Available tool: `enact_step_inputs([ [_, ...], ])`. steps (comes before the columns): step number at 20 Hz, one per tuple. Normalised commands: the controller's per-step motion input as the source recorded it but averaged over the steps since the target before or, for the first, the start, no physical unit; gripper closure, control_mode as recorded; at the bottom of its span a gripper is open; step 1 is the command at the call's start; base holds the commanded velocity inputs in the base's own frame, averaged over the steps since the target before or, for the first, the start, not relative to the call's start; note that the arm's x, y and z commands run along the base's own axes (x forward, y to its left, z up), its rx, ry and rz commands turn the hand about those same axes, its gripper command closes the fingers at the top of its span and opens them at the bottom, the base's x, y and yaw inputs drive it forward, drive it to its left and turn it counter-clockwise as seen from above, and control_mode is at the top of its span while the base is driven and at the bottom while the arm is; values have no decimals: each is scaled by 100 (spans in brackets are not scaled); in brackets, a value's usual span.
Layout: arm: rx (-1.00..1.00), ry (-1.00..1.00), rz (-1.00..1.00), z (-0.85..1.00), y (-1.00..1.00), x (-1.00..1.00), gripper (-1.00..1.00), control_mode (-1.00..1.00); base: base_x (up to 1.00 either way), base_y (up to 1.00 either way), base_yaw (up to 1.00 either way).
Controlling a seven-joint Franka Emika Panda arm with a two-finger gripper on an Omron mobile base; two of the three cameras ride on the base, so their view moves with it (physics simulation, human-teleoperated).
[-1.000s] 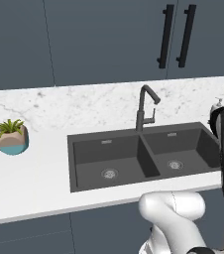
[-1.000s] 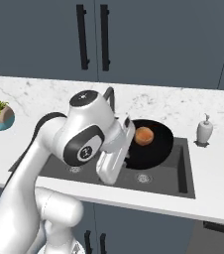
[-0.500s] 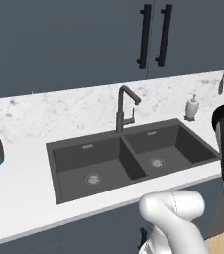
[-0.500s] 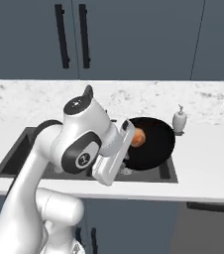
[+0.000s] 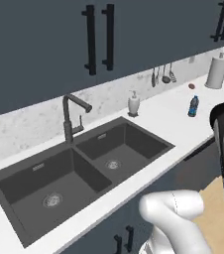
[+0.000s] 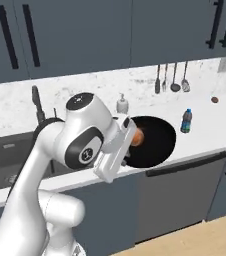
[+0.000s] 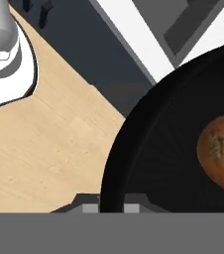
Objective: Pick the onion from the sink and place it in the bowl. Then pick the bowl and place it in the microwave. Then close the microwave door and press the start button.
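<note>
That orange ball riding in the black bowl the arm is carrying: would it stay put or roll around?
The onion looks round and smooth, so it would probably roll if the bowl tilted. It sits loose inside, nothing pinning it. The bowl's raised rim would likely catch it on a gentle tilt. The jaws grip the bowl at one edge only, so some wobble seems possible.

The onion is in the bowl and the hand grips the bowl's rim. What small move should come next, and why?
Probably keep carrying the bowl level, away from the sink, until the microwave comes into view. The onion lies loose inside, and the hand is shut on just the rim, so a tilt could roll it out. The bowl hangs over the counter edge near a blue bottle, so stay clear.
</note>
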Motion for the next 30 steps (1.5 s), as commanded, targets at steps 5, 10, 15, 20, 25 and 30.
enact_step_inputs([
  [5, 0, 0, 0, 0, 0, 0, 100, 100, 0, -16, -76],
  [10, 0, 0, 0, 0, 0, 0, 100, 100, 0, -15, -79],
  [15, 0, 0, 0, 0, 0, 0, 100, 100, 1, -22, -81],
  [20, 0, 0, 0, 0, 0, 0, 100, 100, 30, -54, -70],
  [25, 0, 0, 0, 0, 0, 0, 100, 100, 65, -100, -31],
  [30, 0, 0, 0, 0, 0, 0, 100, 100, 97, -85, -6],
])
